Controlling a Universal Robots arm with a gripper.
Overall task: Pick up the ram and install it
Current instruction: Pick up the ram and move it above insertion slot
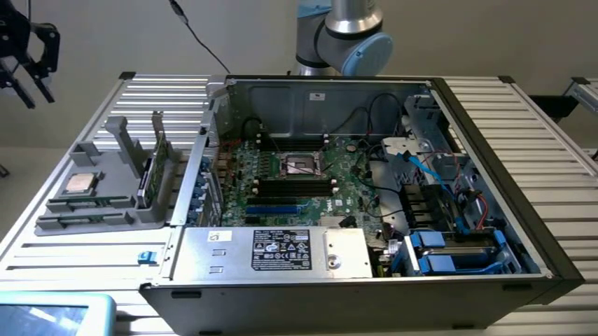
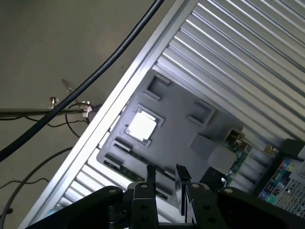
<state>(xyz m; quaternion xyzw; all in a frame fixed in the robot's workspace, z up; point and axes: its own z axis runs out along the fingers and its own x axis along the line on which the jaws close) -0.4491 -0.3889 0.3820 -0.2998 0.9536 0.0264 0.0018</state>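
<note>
Jaws: high in the air off the desk corner at the exterior view's far left, clear of everything; two fingers part open, nothing between them.
Ram: long dark-green stick, lying flat in a slot along the near edge of the grey holder; untouched, well apart from the jaws.
Grey holder: on the ribbed desk, just beside the computer case, on the exterior view's left.
Processor chip: square, silver, flat in its recess on the holder, near the ram.
Expansion card: upright on edge in the holder, on the side next to the case.
Computer case: lid off, motherboard exposed; black memory slots on the near side of the processor socket.
Arm base: behind the case.
</note>
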